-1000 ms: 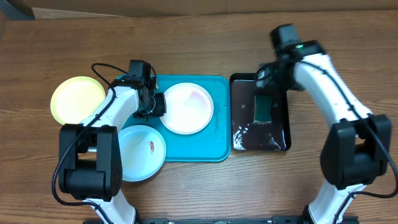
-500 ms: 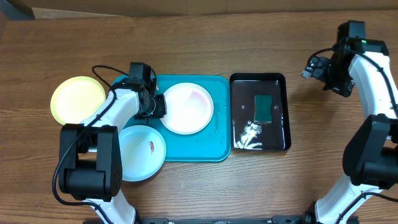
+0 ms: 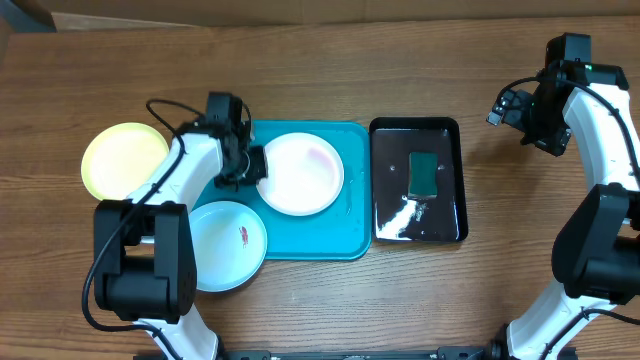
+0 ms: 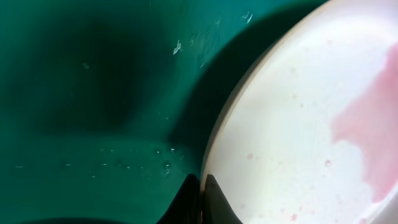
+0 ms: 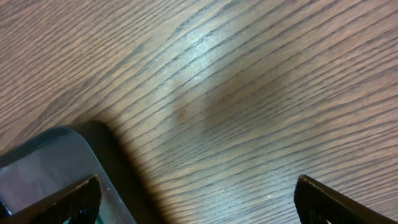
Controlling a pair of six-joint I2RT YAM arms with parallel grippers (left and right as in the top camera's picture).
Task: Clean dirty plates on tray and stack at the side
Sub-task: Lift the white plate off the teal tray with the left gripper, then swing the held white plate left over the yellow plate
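The white plate (image 3: 300, 173) lies on the turquoise tray (image 3: 310, 235) and carries a pink smear. My left gripper (image 3: 247, 166) is at its left rim; in the left wrist view the jaws (image 4: 202, 186) are closed on the edge of the white plate (image 4: 298, 124) above the tray floor (image 4: 93, 93). The pale blue plate (image 3: 228, 245) with a small red smear lies at the tray's front left corner. The pale yellow plate (image 3: 125, 160) lies on the table to the left. My right gripper (image 3: 508, 106) is open and empty over bare wood (image 5: 199, 193).
A glossy black tray (image 3: 392, 150) holding a green sponge (image 3: 424, 175) and some wet foam stands right of the turquoise tray. Its corner shows in the right wrist view (image 5: 37, 162). Bare wooden table lies to the right and along the back.
My right arm swung from above the black tray out to the right, leaving the sponge in the tray, then stopped. The left gripper stays at the white plate's rim.
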